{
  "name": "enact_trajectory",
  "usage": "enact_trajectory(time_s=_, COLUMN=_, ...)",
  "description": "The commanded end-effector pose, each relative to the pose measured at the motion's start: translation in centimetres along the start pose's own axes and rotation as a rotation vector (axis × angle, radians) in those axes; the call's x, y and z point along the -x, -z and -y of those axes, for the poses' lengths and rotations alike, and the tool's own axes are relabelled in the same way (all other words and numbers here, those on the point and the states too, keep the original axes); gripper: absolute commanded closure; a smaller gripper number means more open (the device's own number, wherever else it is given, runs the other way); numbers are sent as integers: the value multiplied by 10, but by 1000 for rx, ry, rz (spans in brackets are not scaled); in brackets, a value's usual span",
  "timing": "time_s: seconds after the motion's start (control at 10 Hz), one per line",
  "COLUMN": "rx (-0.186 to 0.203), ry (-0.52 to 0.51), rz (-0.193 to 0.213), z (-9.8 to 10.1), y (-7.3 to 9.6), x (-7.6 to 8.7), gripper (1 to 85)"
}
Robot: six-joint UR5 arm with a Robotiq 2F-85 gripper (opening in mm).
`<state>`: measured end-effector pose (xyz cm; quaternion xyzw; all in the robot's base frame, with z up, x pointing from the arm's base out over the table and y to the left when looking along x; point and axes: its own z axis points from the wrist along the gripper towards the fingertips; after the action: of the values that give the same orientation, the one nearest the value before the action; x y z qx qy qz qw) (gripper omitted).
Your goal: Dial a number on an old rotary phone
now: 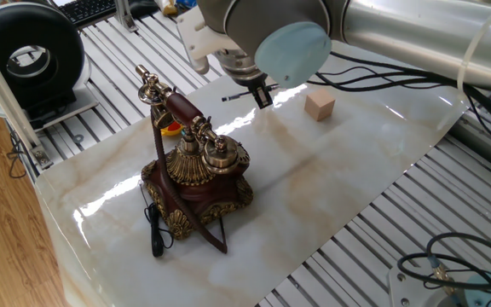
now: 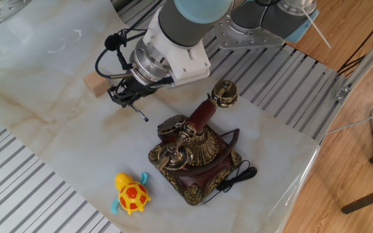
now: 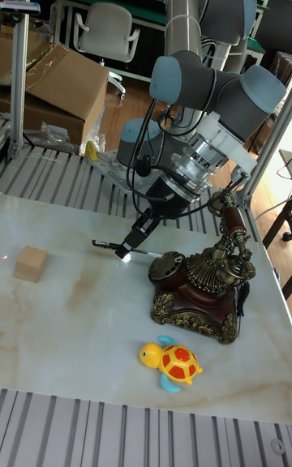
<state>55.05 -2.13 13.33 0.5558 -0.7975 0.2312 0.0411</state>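
The old rotary phone (image 1: pixel 196 175) (image 2: pixel 196 155) (image 3: pixel 199 289) stands on the marble slab, dark wood with brass trim. Its handset (image 1: pixel 180 109) rests in the cradle, and the dial (image 2: pixel 171 126) faces my gripper. Hovering above the slab beside the phone's dial side, my gripper (image 1: pixel 262 94) (image 2: pixel 125 94) (image 3: pixel 135 241) is shut on a thin black stick (image 1: pixel 238 96) (image 2: pixel 139 114) (image 3: pixel 108 245). The stick's tip is clear of the phone, a short way from the dial.
A small wooden cube (image 1: pixel 320 106) (image 2: pixel 94 84) (image 3: pixel 31 263) lies just beyond my gripper. A yellow and orange turtle toy (image 2: pixel 131 193) (image 3: pixel 172 362) sits near the phone's base. Ribbed metal table surrounds the marble slab (image 1: pixel 339 183). A black round device (image 1: pixel 37 51) stands at one corner.
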Motion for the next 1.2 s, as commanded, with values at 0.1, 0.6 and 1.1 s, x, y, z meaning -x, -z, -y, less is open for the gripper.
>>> enact_trajectory(time_s=0.1, rx=-14, ry=-18, rz=-12, z=4, y=0, x=-4, gripper=843)
enact_trajectory(time_s=0.6, rx=-17, ry=-36, rz=-44, z=-2, y=-17, x=9, gripper=843)
enact_trajectory(time_s=1.1, rx=-25, ry=-1, rz=-8, z=-11, y=-15, x=-6, gripper=843)
